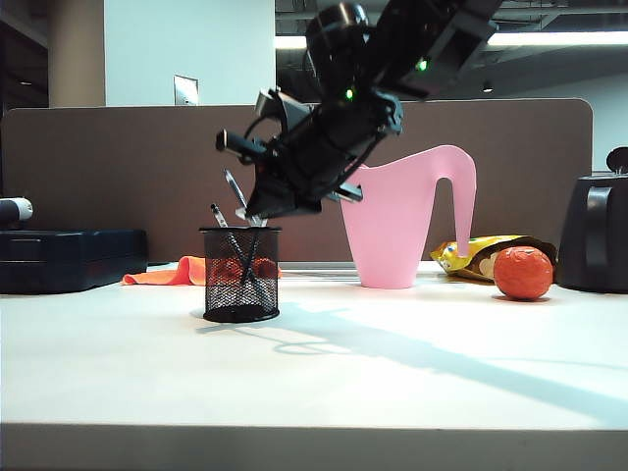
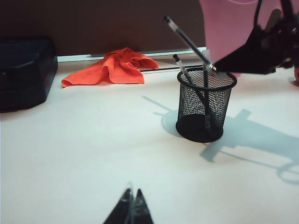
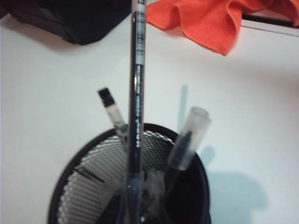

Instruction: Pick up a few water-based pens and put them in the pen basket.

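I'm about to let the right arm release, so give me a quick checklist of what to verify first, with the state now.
1. Right tool shut on the held pen: ok, it grips the pen's lower part.
2. Held pen over the pen basket: ok, the pen's gripped end is inside the rim, upper end leaning out.
3. Pen tip on the basket floor: cannot tell, hidden by mesh and tool.
4. Two other pens already inside: ok, both lean on the rim.
5. Basket upright on the table: ok.
6. Left tool clear of the basket: ok, shut, over bare table.
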Robot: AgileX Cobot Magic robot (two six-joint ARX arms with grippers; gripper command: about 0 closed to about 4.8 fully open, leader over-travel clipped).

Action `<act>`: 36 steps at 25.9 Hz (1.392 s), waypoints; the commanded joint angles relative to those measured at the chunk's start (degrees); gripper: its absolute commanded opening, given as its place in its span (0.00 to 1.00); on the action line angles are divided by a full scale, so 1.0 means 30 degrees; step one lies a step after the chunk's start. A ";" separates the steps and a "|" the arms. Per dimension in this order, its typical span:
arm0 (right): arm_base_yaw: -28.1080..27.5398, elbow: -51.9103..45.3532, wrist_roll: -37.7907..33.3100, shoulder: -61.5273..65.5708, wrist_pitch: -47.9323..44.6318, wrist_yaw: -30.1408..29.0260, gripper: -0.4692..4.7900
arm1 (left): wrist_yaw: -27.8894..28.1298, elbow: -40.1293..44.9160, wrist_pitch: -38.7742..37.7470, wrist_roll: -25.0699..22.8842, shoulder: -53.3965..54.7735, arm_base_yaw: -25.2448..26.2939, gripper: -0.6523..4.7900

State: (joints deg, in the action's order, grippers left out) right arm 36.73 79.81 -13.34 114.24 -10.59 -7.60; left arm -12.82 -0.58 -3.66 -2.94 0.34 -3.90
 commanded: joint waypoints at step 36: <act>0.0029 0.2193 0.1537 -0.0138 0.1807 -0.0102 0.21 | -0.0015 -0.0044 0.0262 0.0058 0.0007 0.0015 0.11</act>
State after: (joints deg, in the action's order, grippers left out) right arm 36.69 85.45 -8.97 114.45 -5.23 -7.66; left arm -12.82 -0.58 -3.66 -2.94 0.34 -3.90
